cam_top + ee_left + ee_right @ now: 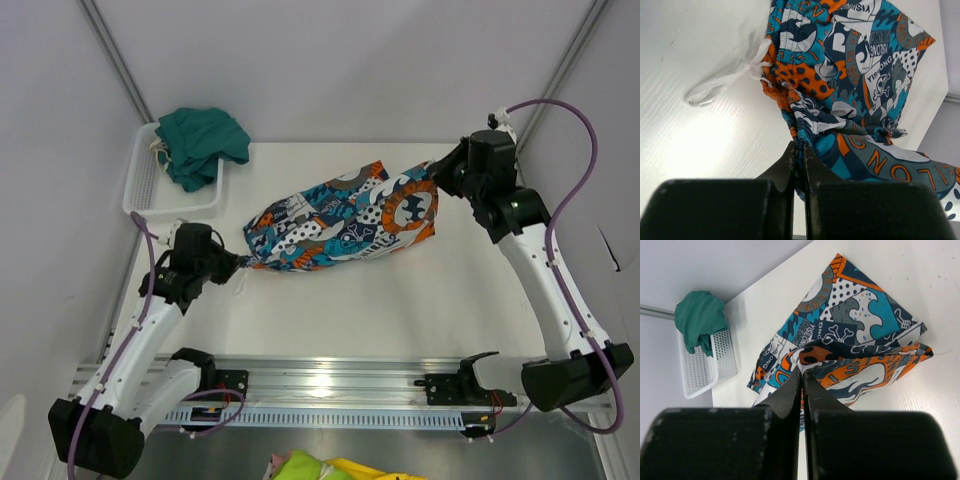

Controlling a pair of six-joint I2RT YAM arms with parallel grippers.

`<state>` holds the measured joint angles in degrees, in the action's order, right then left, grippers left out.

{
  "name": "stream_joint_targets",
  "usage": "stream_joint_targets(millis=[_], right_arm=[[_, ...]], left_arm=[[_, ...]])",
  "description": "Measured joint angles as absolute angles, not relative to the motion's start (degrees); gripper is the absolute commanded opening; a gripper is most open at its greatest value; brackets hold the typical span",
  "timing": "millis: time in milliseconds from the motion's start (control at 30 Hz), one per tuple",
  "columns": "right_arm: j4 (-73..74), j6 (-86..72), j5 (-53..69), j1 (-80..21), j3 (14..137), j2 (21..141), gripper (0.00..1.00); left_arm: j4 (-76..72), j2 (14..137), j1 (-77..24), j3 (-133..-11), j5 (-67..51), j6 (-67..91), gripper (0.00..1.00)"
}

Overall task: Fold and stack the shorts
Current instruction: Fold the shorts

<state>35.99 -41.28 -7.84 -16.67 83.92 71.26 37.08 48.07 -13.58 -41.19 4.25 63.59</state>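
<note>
A white mesh basket (143,192) sits at the 10 o'clock corner of the white table (400,305), its long side along the left edge. At 6 o'clock a metal rail (330,378) runs along the near edge, with a yellow-green bundle (315,467) just below it.

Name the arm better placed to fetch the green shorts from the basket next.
Left, probably. The left gripper, shut on the patterned shorts, is close to the basket holding the green shorts; the right gripper grips the far end.
</note>
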Motion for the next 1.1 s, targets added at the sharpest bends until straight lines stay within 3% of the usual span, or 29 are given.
stream_joint_targets(millis=[500,1100], right_arm=[[29.0,-39.9,-0.7,-13.5,93.3,92.0,0.0],[23.9,-40.5,7.7,-10.5,119.1,121.7,0.0]], left_arm=[[32.0,63.3,-4.0,-47.5,1.1,64.5,0.0],[24.7,89.7,-0.2,-61.7,-2.0,64.4,0.0]])
